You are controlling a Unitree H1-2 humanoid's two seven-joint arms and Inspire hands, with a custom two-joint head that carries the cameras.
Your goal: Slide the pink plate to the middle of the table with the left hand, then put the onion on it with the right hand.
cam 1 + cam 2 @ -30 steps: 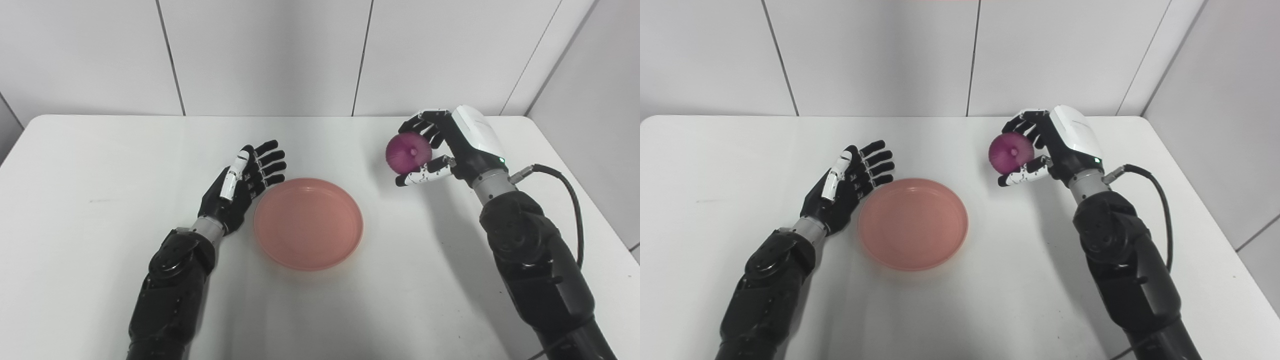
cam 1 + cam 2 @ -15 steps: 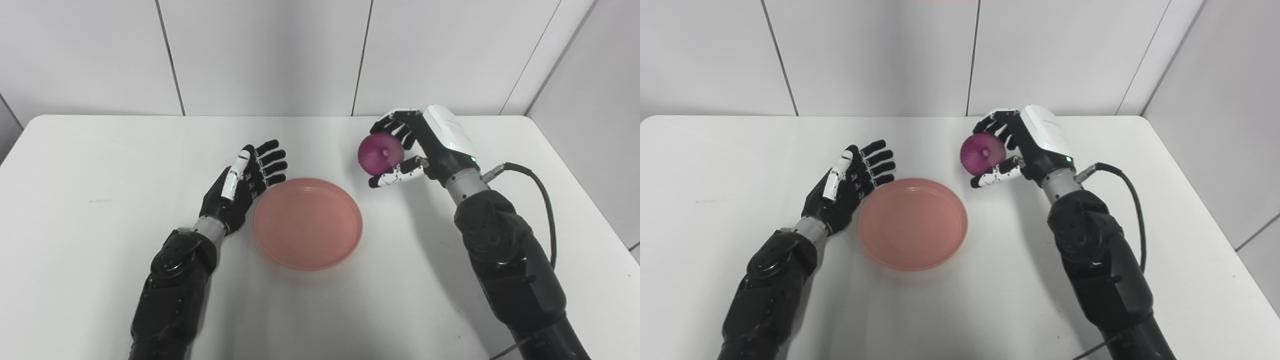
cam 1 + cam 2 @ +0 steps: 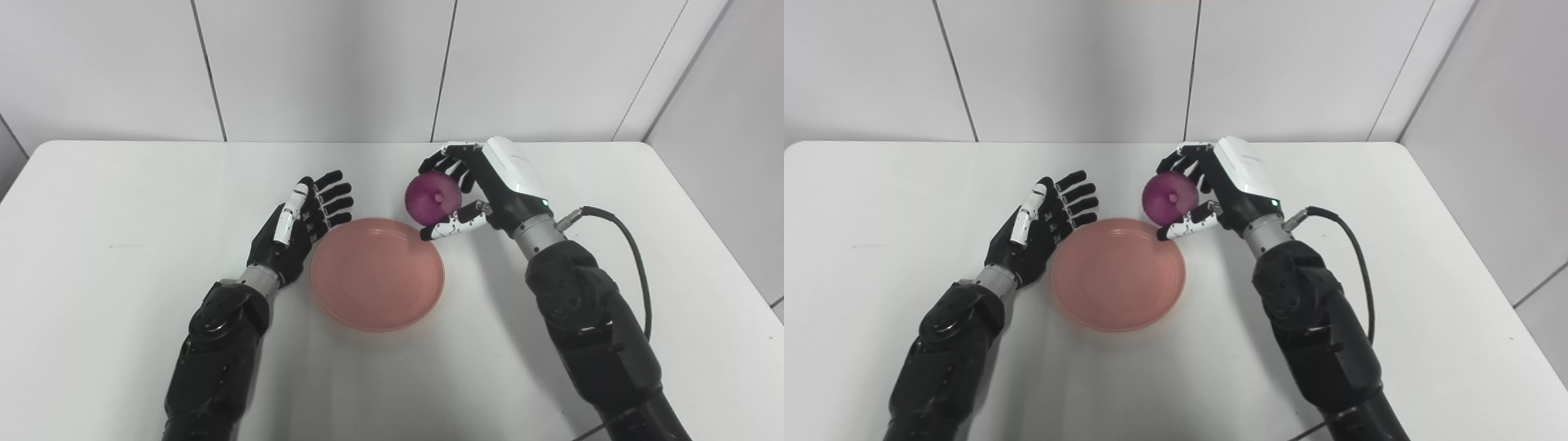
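Observation:
The pink plate (image 3: pixel 376 273) lies flat near the middle of the white table (image 3: pixel 110 202). My left hand (image 3: pixel 300 226) is open, fingers spread, resting just left of the plate's rim and holding nothing. My right hand (image 3: pixel 474 193) is shut on the purple onion (image 3: pixel 432 198) and holds it in the air above the plate's far right rim. The onion also shows in the right eye view (image 3: pixel 1168 199), with the thumb under it.
A black cable (image 3: pixel 631 239) loops from my right wrist over the table's right side. White wall panels stand behind the table's far edge. The table's right edge lies well away from my right arm.
My right hand has carried the onion leftward and a little down, from the right side of the table to the plate's far right rim. The left hand and the plate have stayed put.

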